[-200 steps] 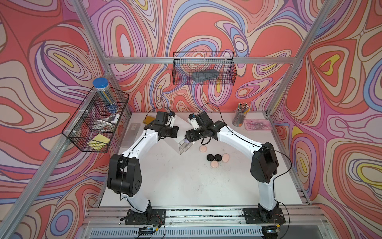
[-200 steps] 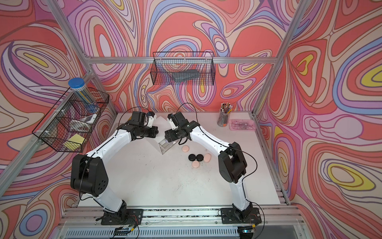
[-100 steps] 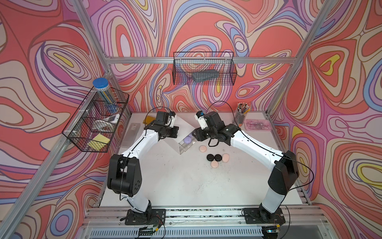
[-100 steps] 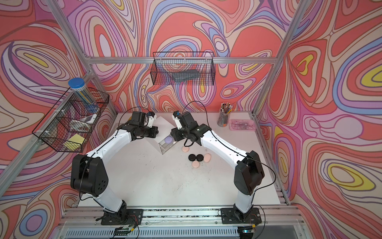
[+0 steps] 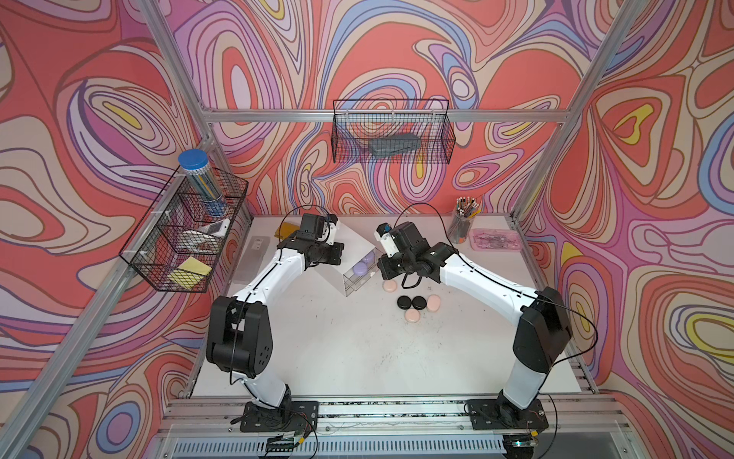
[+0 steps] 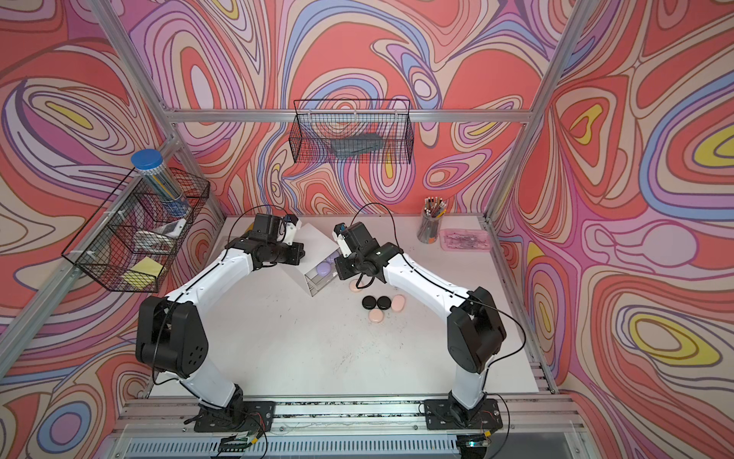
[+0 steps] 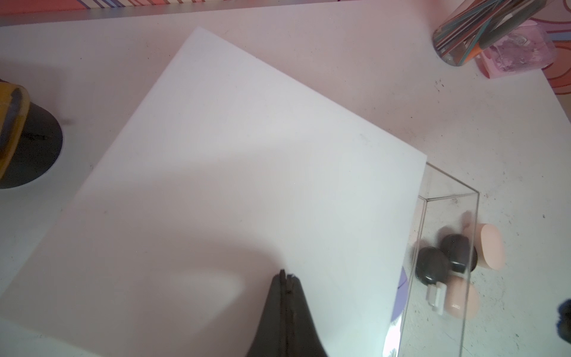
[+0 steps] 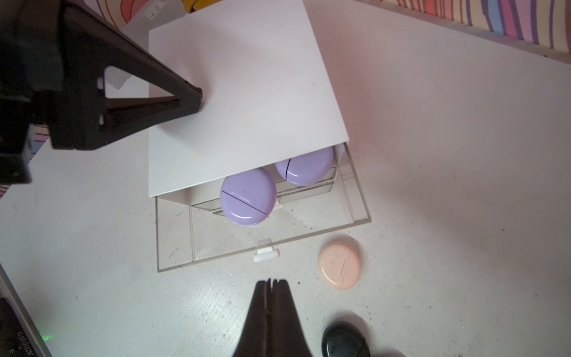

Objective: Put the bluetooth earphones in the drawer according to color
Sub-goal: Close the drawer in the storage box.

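White three-drawer cabinet (image 5: 359,244) near the middle of the desk's (image 5: 337,349) back edge, one clear drawer (image 8: 216,257) pulled open, two lilac earphone cases (image 8: 248,197) lying inside. Loose on the desk just off the drawer front, toward the right edge: three pale pink cases (image 5: 390,285) and two glossy black cases (image 5: 404,303). Left claw (image 7: 285,275) closed tight, empty, tip resting on the cabinet top. Right claw (image 8: 272,281) closed tight, empty, poised above the desk just before the drawer front. Probably light, rigid, slippery pebbles; best pinched across the widest middle, gently but firmly.
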`<state>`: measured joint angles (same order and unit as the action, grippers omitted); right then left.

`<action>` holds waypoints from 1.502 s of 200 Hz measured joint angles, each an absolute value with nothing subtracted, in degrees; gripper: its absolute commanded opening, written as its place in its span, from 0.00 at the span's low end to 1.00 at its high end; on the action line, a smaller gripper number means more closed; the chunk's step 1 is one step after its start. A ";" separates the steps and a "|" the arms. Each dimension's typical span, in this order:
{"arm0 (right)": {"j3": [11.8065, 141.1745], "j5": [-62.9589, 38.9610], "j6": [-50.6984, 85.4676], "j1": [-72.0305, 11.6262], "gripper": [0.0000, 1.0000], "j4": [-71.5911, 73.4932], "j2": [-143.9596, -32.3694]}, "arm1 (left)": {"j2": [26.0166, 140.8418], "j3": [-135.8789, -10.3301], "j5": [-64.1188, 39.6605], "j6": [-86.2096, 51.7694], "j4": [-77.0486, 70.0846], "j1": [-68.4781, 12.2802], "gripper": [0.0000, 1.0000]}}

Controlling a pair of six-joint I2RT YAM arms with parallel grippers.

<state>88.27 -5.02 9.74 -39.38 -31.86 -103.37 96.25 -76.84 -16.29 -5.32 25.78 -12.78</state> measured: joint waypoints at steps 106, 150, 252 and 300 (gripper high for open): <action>88.38 -8.03 12.78 -39.38 0.00 -31.64 -107.02 | 96.25 -76.88 -16.29 -5.30 25.82 -12.78 0.00; 88.73 -8.93 13.23 -39.38 0.00 -31.73 -109.10 | 96.25 -76.88 -16.29 -5.30 25.82 -12.78 0.00; 90.00 -10.76 16.67 -39.35 0.00 -26.13 -111.42 | 96.44 -77.14 -16.32 -4.91 26.09 -12.82 0.00; 90.83 -11.05 18.00 -39.38 0.00 -23.38 -113.06 | 96.47 -77.19 -16.29 -4.89 26.09 -12.91 0.00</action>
<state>90.83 -11.05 18.00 -39.38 -23.38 -113.06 96.47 -77.19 -16.29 -4.89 26.09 -12.91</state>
